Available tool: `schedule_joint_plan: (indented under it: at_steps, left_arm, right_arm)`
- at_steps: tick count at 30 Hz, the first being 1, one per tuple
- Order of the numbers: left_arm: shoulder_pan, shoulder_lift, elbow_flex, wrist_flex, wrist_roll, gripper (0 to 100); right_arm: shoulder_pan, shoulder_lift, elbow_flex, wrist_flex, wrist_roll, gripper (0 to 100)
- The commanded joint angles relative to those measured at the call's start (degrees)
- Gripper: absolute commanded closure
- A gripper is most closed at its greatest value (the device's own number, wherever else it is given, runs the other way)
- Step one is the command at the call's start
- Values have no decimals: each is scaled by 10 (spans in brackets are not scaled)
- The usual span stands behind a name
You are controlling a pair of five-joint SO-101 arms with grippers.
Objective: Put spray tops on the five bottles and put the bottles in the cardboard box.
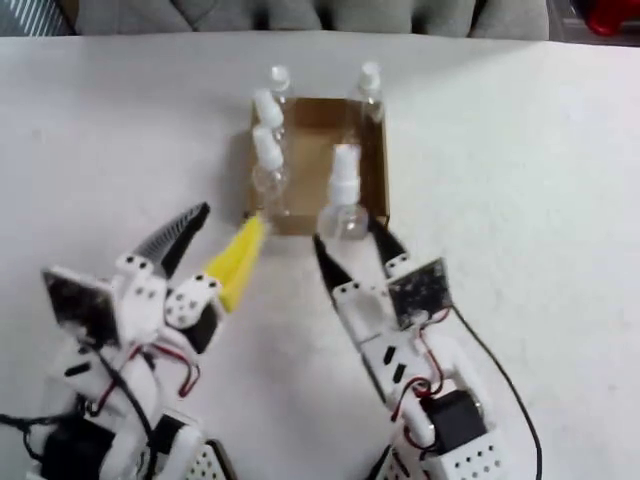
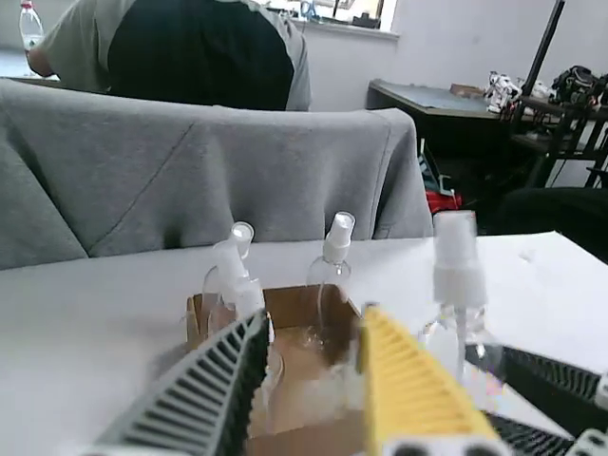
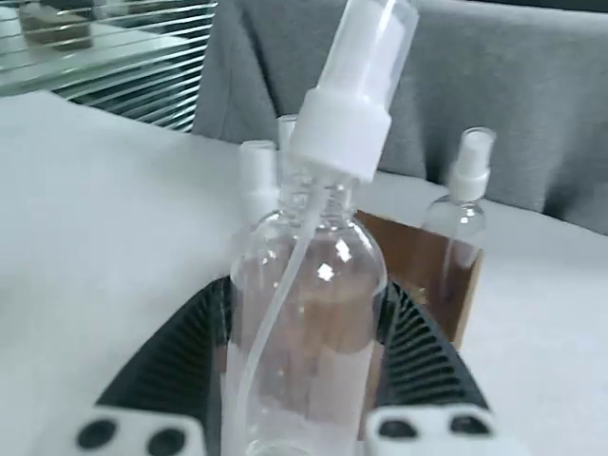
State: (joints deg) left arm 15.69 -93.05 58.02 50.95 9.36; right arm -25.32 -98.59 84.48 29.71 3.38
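The cardboard box (image 1: pixel 310 150) sits mid-table with clear bottles standing in it, each with a white spray top. Three of them (image 1: pixel 268 150) line its left side and one (image 1: pixel 370 85) stands at the far right corner. Another capped spray bottle (image 1: pixel 345 200) stands at the box's near right edge, and my right gripper (image 1: pixel 345 232) is shut on its body (image 3: pixel 309 313), with black fingers (image 3: pixel 171 370) on both sides. My left gripper (image 1: pixel 229 215) is open, nothing between its grey and yellow fingers (image 2: pixel 408 380). The yellow tip lies by the box's near left corner.
A grey padded chair back (image 2: pixel 190 171) runs along the far table edge behind the box. White tabletop (image 1: pixel 520 150) spreads wide to the left and right of the box. Both arm bases (image 1: pixel 440 420) fill the near edge.
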Motion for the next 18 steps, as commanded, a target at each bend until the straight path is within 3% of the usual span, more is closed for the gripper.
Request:
schedule_joint_plan:
  at_steps: [1,5,10,18]
  left_arm:
    - [69,36,-22,-13,4,967]
    - [152,24,-13,17,-1,984]
    - [244,-4,41,15,-2,980]
    - [329,-123,258,-178,-2,980]
  right_arm:
    - [58,0,-67,-9,-7,983]
    - [86,43,-108,-12,-8,983]
    - [102,178,-218,-8,-88,983]
    - [71,309,-322,-1,-113,983]
